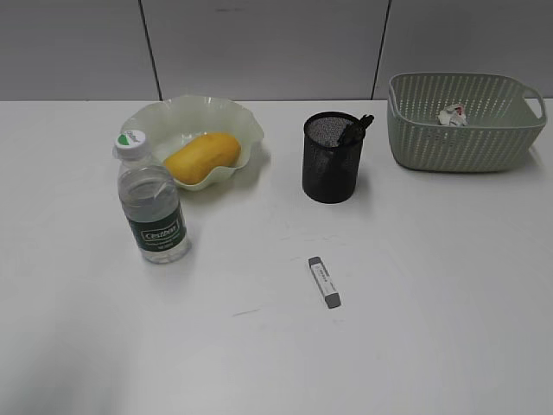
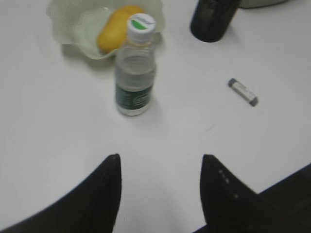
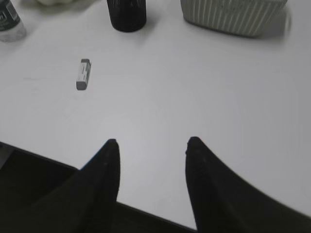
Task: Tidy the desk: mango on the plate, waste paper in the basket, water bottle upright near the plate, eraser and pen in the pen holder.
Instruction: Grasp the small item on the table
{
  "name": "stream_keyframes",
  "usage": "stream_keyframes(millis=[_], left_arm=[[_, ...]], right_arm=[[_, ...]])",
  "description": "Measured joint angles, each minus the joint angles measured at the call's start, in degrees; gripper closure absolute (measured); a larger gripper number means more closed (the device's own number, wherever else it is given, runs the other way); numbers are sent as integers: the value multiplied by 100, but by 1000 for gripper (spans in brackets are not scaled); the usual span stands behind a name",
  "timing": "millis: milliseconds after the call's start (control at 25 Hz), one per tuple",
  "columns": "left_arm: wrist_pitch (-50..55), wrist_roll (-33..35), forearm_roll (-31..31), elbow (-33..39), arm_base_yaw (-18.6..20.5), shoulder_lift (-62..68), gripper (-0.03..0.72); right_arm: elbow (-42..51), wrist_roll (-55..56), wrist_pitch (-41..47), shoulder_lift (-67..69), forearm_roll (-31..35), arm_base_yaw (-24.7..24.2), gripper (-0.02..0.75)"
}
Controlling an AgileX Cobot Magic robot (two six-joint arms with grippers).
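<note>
Eraser [image 1: 324,283] lies flat mid-desk [image 1: 449,285]; both grippers [image 2: 160,167] [image 3: 151,145] hang open and empty, so a pinch may slip off.

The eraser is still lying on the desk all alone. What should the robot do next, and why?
Probably bring the right gripper forward and left to hover over the eraser. It is the only thing out of place: the mango is on the plate, the waste paper is in the basket, the water bottle stands upright. Both grippers are empty; the eraser goes in the pen holder.
</note>
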Motion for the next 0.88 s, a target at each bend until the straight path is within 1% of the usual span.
stream_keyframes(millis=[80,160,200,240,320,400,440,480,520,560,640,680,800,880], left_arm=[[-231,462,-688,-5,-138,489,304],[-561,895,-1307,-26,-399,997,323],[-695,1060,-1476,-66,-613,1234,330],[-856,1150,-1610,-121,-893,1598,335],[-1214,1235,-1660,-248,-1569,2075,339],[-1721,1218,-1640,-456,-2495,2582,340],[-2067,1121,-1554,-569,-2887,2923,341],[-2388,884,-1435,-747,-3323,3254,342],[-2583,542,-1250,-981,-3677,3709,342],[-2675,128,-1038,-1271,-3933,4221,342],[-2530,-626,-628,-1937,-4178,5249,336],[-2321,-967,-425,-2348,-4233,5805,332],[-1733,-1574,-34,-3443,-4275,7151,320],[-1416,-2010,227,-4027,-4269,7818,308]], right_arm=[[13,0,4,-302,-13,0,388],[13,0,20,-470,-13,0,398],[13,0,27,-485,-17,0,403],[18,0,27,-484,-17,0,407],[18,-1,32,-486,-25,0,410],[18,-1,32,-486,-24,0,412],[18,-1,32,-486,-24,0,413],[18,-1,32,-486,-24,0,413],[18,-1,32,-486,-24,0,413],[18,-1,32,-486,-24,0,414],[18,-1,32,-486,-24,0,414],[18,-1,32,-486,-24,0,414],[18,-1,32,-486,-24,0,416],[18,-1,32,-486,-24,0,416]])
